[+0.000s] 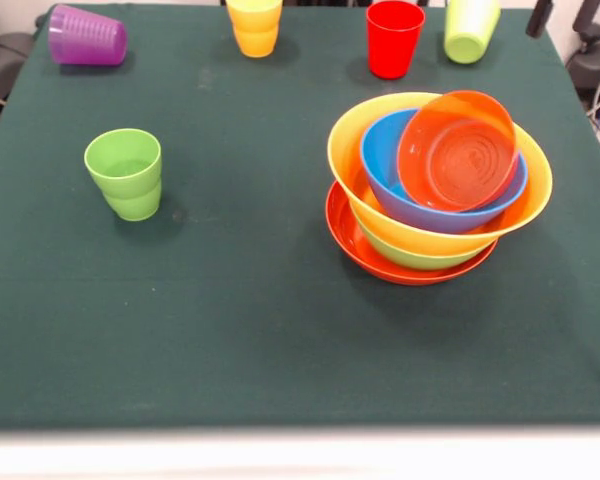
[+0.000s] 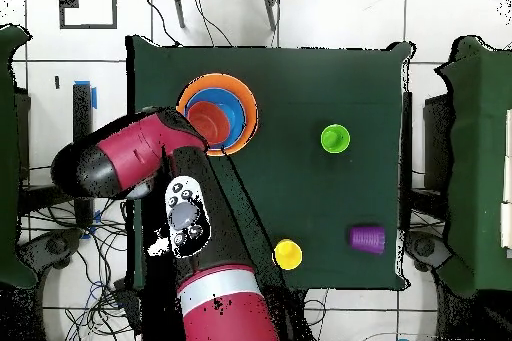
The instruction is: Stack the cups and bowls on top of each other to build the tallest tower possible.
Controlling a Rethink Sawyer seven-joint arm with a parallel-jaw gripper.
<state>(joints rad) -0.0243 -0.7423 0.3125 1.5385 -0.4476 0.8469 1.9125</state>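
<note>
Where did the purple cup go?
The small purple plastic cup lies on its side at the far left corner of the green table in the front view, left of the upright yellow plastic cup.

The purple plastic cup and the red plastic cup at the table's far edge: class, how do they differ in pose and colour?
The purple plastic cup lies on its side, while the red plastic cup stands upright, mouth up. One is purple, the other red. The purple cup sits at the far left corner, the red further right. Both are small tumblers, apart from the bowls.
</note>
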